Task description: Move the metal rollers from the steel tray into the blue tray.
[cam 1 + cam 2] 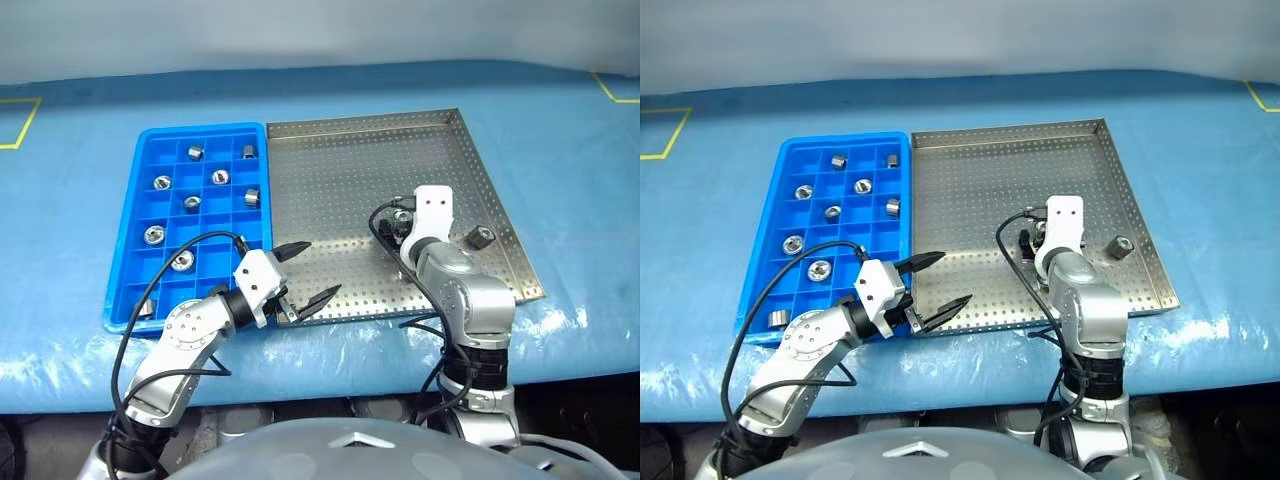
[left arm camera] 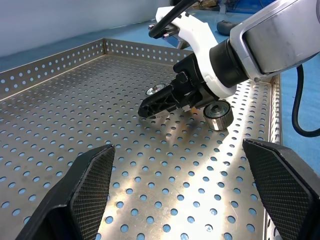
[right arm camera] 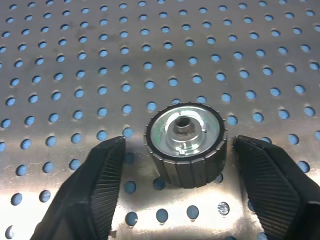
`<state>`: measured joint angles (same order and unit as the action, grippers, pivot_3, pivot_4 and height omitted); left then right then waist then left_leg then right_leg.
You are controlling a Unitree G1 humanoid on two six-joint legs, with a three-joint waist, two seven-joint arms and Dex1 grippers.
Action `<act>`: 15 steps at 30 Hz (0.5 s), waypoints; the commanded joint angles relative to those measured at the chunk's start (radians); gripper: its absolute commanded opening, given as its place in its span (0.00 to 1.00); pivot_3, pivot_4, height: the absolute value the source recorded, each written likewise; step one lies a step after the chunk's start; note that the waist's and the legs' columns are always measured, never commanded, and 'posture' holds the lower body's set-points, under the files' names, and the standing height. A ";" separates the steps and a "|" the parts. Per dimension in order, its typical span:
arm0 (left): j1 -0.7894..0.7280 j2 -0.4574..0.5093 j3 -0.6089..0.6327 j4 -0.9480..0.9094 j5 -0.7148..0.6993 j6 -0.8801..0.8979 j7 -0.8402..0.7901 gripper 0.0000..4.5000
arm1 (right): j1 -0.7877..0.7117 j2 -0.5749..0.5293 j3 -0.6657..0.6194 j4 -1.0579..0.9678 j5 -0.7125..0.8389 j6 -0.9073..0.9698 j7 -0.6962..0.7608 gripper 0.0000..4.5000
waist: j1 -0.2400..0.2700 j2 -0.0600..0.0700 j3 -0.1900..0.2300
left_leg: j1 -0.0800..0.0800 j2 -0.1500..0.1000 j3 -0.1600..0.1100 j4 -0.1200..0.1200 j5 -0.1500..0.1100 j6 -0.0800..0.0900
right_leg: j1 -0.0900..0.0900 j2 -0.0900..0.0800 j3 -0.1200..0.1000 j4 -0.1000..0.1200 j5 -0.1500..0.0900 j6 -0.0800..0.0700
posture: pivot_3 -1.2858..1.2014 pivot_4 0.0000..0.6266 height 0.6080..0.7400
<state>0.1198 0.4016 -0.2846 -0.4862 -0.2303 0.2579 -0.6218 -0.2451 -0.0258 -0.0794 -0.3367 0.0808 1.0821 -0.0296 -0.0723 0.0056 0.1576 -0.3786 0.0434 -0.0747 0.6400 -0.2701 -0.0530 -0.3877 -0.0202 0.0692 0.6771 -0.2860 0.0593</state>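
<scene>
The steel tray (image 1: 350,170) lies right of the blue tray (image 1: 200,130), which holds several metal rollers (image 1: 221,176) in its compartments. My right gripper (image 3: 178,149) is open and lowered onto the steel tray. Its fingers (image 3: 95,185) stand on either side of one ribbed roller (image 3: 185,142), with a gap on each side. In the left wrist view a second roller (image 2: 217,111) lies by that gripper's base. Another roller (image 1: 480,237) sits near the steel tray's right rim. My left gripper (image 1: 320,268) hovers open and empty over the steel tray's near left corner.
Both trays rest on a blue cloth (image 1: 560,150) covering the table. Yellow tape marks (image 1: 20,125) sit at the far left and far right. The table's front edge runs just below the trays.
</scene>
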 commanded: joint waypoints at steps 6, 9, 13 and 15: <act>0.000 -0.033 -0.001 -0.077 0.030 -0.007 0.069 1.00 | -0.043 -0.006 0.057 -0.036 0.016 -0.035 0.038 0.37 | -0.001 0.000 0.000 | 0.000 0.000 0.000 0.000 0.000 0.000 | -0.001 0.001 0.000 0.001 0.000 0.000 | 0.52 0.24 1.00; 0.014 -0.043 0.020 -0.095 0.029 -0.008 0.097 1.00 | -0.082 0.003 0.107 -0.055 0.036 -0.035 0.072 0.37 | 0.001 0.000 0.000 | 0.000 0.000 0.000 -0.001 0.000 0.000 | -0.002 0.001 0.001 0.001 0.000 0.000 | 0.52 0.24 1.00; 0.055 -0.046 0.052 -0.146 0.023 0.009 0.140 1.00 | -0.152 0.007 0.198 -0.057 0.054 -0.048 0.130 0.37 | 0.007 0.000 0.000 | -0.002 0.000 0.000 -0.002 0.000 0.000 | -0.004 0.001 0.001 0.001 0.000 0.000 | 0.53 0.24 1.00; 0.089 -0.050 0.084 -0.182 0.031 0.015 0.177 1.00 | -0.198 0.023 0.241 -0.046 0.071 -0.060 0.163 0.37 | 0.007 0.000 0.000 | -0.002 0.001 0.000 -0.003 0.000 0.000 | -0.004 0.001 0.000 0.001 0.000 0.000 | 0.54 0.24 1.00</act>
<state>0.1927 0.3563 -0.2281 -0.6066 -0.2002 0.2738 -0.4747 -0.4082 -0.0196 0.1301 -0.3517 0.1268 1.0518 0.1046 -0.0656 0.0056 0.1577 -0.3806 0.0440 -0.0751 0.6367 -0.2699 -0.0531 -0.3919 -0.0198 0.0695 0.6781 -0.2860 0.0590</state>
